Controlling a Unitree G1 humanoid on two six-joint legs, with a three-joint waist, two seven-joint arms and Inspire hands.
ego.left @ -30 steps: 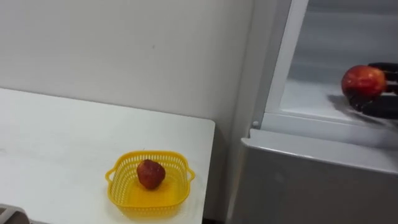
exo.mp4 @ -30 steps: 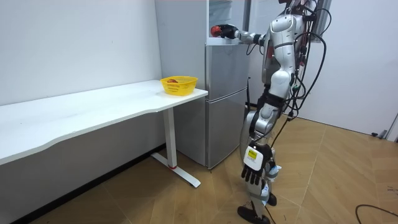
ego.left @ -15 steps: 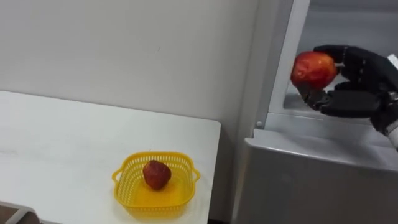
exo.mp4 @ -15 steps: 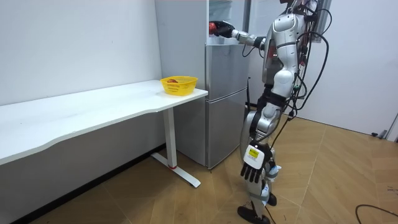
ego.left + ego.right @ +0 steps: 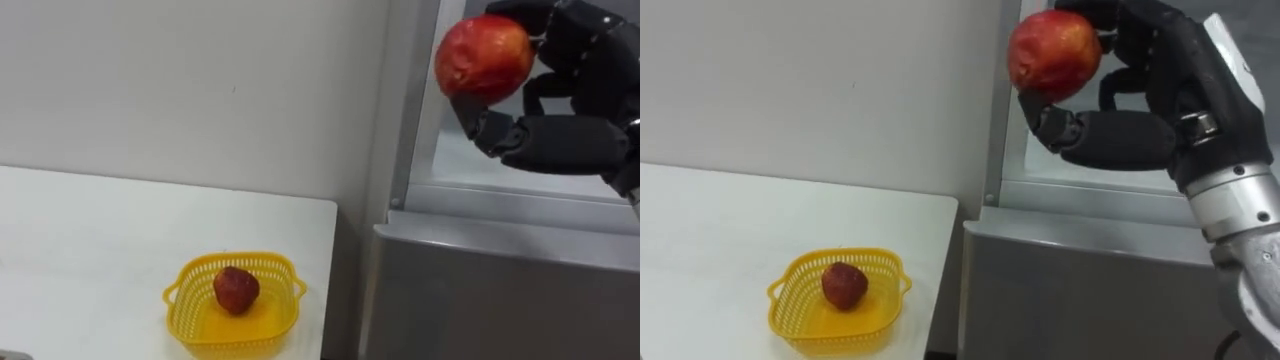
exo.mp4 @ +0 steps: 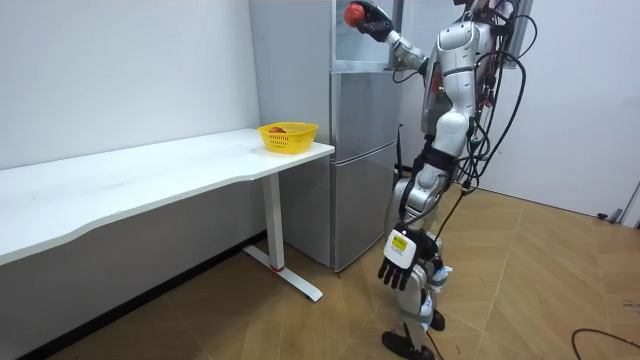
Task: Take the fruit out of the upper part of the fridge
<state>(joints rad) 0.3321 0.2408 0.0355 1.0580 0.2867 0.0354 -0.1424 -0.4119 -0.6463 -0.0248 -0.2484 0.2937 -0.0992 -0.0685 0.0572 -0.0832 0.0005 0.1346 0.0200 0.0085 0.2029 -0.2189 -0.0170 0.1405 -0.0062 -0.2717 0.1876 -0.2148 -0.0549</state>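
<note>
Left eye view shows the round red apple (image 5: 484, 57) held high in the black robotic right hand (image 5: 560, 145), in front of the left edge of the open upper compartment of the tall grey fridge (image 5: 480, 290) and above its closed lower door. The fingers (image 5: 520, 8) curl over the top and back of the fruit while the thumb (image 5: 475, 115) props it from beneath, so the hand is clamped round the apple and touches nothing else. I judge the step in hand to be the carry-out: the apple is lifted off the shelf and sits at the mouth of the compartment, not yet delivered anywhere. The likely goal is the small yellow plastic mesh basket (image 5: 172, 298) near the end of the white table (image 5: 80, 250), just left of the fridge, which already holds one dark red fruit (image 5: 236, 289). The next move seems to call for swinging the arm left and down past the fridge's edge, keeping the grip firm, then lowering the apple beside that fruit before letting the fingers spread. In the room view the robot stands upright facing the fridge, its right arm raised to the top, and its left hand (image 6: 397, 272) hangs idle beside its thigh with fingers loose and apart, holding nothing.
</note>
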